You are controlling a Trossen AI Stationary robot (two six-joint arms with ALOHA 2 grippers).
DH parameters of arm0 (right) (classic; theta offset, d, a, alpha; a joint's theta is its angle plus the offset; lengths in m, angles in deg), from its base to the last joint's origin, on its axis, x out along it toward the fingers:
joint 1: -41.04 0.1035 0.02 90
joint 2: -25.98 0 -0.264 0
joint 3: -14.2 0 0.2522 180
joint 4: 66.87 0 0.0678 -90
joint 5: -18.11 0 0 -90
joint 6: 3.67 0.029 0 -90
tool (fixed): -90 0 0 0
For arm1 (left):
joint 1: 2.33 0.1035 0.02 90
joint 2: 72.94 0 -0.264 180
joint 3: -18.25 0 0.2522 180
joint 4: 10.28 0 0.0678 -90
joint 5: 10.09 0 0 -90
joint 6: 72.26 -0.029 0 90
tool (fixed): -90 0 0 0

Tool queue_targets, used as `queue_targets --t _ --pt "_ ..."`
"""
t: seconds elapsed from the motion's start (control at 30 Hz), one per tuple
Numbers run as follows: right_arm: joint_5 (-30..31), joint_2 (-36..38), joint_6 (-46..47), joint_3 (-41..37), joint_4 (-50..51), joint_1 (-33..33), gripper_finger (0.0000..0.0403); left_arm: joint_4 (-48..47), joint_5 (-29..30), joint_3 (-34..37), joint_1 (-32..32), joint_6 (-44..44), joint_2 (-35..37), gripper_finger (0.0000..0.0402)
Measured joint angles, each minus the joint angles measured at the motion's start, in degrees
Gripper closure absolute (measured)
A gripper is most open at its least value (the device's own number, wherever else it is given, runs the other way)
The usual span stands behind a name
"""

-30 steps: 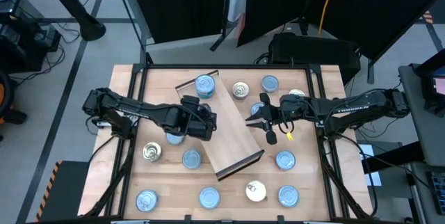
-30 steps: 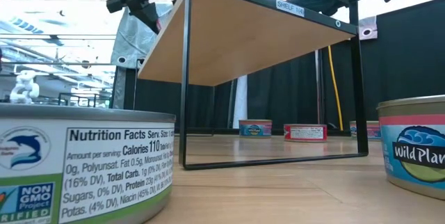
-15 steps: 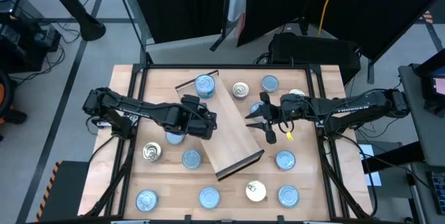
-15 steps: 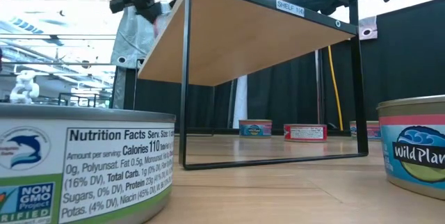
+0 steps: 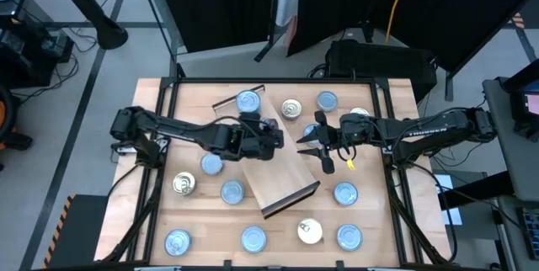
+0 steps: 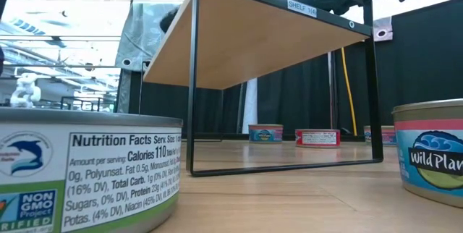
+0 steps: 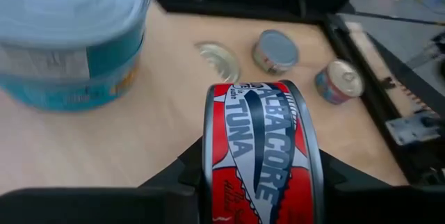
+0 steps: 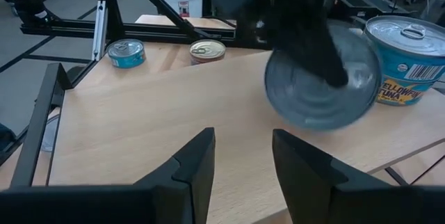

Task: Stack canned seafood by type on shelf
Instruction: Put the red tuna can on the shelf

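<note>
The shelf point(image 5: 282, 174) is a light-wood board on black wire legs, lying aslant mid-table; the low view shows the shelf's underside point(image 6: 253, 37). Two blue tins point(image 5: 248, 103), one on top of the other, stand on its far end, large in the left wrist view point(image 7: 69, 36). My left gripper point(image 5: 268, 136) hovers over the board's far part, shut on a red-labelled albacore tuna tin point(image 7: 257, 154). My right gripper point(image 5: 307, 146) is open at the board's right edge, level with it, fingers apart point(image 8: 240, 158) and empty. Other tins are scattered on the table around the shelf. My left gripper pinches the red tuna tin by its two flat faces, the tin standing on edge with its label wall point(image 7: 259, 133) toward the wrist camera. One finger point(image 8: 316, 50) lies across the silvery face point(image 8: 306, 102). The fingers reach in from the table's left. The tin is lifted clear above the shelf.
Loose tins lie all round: a gold-topped one point(image 5: 291, 108) and a blue one point(image 5: 327, 100) on the far side, one point(image 5: 210, 163) left of the shelf, several along the near edge point(image 5: 253, 238). Two large tins point(image 6: 79, 175) point(image 6: 434, 157) stand close to the low camera.
My left gripper has moved toward the table's right and a little toward its far edge, carrying the red tin over the shelf; the blue-topped tin on the table that it half covered now shows fully. My right gripper has kept still.
</note>
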Motion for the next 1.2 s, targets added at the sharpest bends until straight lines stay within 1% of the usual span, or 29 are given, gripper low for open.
queue_targets --t 0.17,0.33,0.43,0.53,0.77,0.87,1.0,1.2 --pt "-0.02 0.0 0.24 0.0 0.22 -0.01 0.0266 -0.42 0.45 0.0 -0.16 3.22 -0.95 0.0265" --pt "-0.02 0.0 0.26 0.0 0.26 -0.01 0.0266 -2.76 2.61 0.0 -1.13 5.08 -0.93 0.0267" --pt "-0.02 0.0 0.24 0.0 0.26 -0.01 0.0266 -5.09 3.93 0.0 -1.69 8.42 -0.93 0.0261" --pt "-0.02 0.0 0.26 0.0 0.27 -0.01 0.0266 -7.28 4.21 0.0 -2.14 9.14 -0.96 0.0236" --pt "-0.03 -0.29 0.22 0.0 -0.99 -0.01 0.0266 -7.48 4.84 0.0 -2.73 9.14 -1.04 0.0144" --pt "-0.04 -1.45 -0.04 0.02 -2.41 -0.01 0.0266 -7.44 6.02 0.02 -2.98 9.12 -1.04 0.0117" --pt "-0.04 -3.93 -0.15 0.02 -5.03 -0.02 0.0266 -8.87 6.88 0.0 -3.34 9.18 -1.03 0.0103" --pt "-0.13 -8.6 -0.68 0.02 -9.53 -0.4 0.0266 -11.25 6.76 0.0 -3.63 9.19 -1.02 0.0102"
